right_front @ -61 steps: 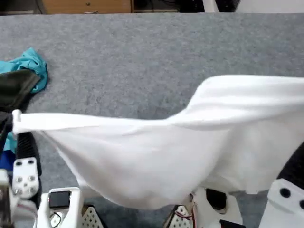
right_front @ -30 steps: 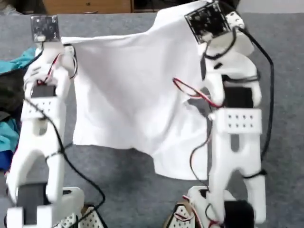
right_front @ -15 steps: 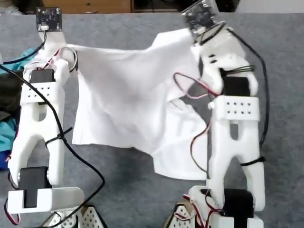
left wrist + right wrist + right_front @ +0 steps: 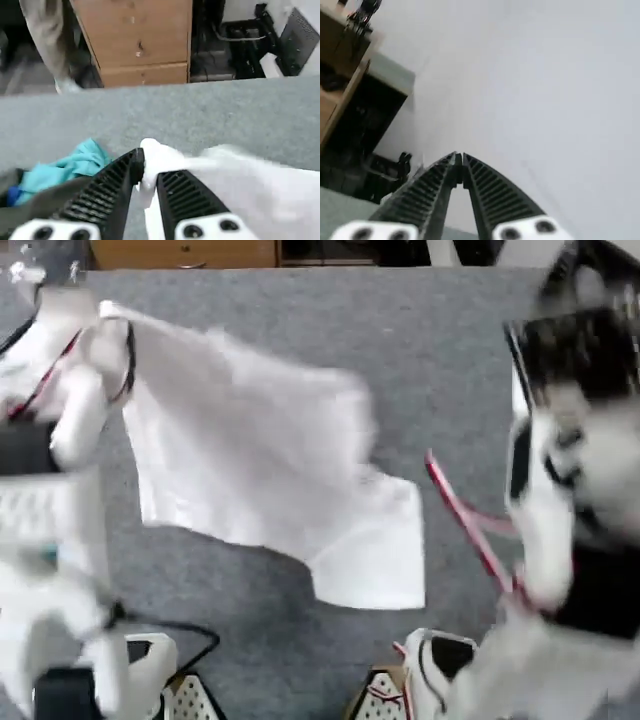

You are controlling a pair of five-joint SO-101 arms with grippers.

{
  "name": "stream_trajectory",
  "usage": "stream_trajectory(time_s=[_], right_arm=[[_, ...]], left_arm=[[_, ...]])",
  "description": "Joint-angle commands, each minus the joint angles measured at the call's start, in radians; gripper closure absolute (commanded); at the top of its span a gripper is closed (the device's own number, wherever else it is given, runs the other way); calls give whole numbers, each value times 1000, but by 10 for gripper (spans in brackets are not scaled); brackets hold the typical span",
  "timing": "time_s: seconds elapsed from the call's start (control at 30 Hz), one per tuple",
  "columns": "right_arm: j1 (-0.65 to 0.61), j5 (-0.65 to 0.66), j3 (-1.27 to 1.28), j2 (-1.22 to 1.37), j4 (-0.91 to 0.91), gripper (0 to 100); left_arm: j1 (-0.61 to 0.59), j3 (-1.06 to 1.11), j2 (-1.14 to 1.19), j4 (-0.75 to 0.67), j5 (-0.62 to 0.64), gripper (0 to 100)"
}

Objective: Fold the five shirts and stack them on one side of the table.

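The white shirt (image 4: pixel 270 490) is thin, soft cotton, light enough to hang from a single pinch and limp enough to sag wherever it is not held. The left hand (image 4: pixel 148 167) is clamped on one bunched corner of it at the far left of the desk (image 4: pixel 430 350). From that corner the cloth slopes down and spreads, and its near right corner lies flat on the grey surface in front of the arm bases. The right hand (image 4: pixel 459 159) is pressed closed on nothing and is tilted up toward a pale wall (image 4: pixel 545 75), well apart from the shirt. A crumpled teal shirt (image 4: pixel 80 162) lies just beside the left hand's grip. Held at one point, the fabric will likely swing, twist and fold on itself rather than keep a shape, and the fuzzy desk cover should drag on it rather than let it slide. The best holds look like corners or hem edges, where a doubled seam gives the ribbed fingers something to bite. A second grip on the opposite far corner would stretch the edge taut for laying it flat.
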Motion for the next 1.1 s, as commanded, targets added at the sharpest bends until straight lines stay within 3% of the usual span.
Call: stream_trajectory(time_s=[0.0,0.17,0.37,0.5,0.63,0.9,1.07], right_arm=[[12,-11,-61,-85,57,996],[-54,-3,-12,-108,120,996],[-266,-2,242,-25,267,996],[-395,18,469,96,272,993],[-504,17,604,249,215,882],[-595,15,579,653,74,843],[-581,-98,355,1003,95,843]], left_arm=[[18,-81,-183,103,-38,982],[61,41,-297,175,-38,982],[97,471,-348,167,-43,982],[87,738,-384,130,-44,982],[43,901,-441,129,-46,982],[-63,1117,-524,130,-226,982],[-118,1172,-539,130,-256,982]])
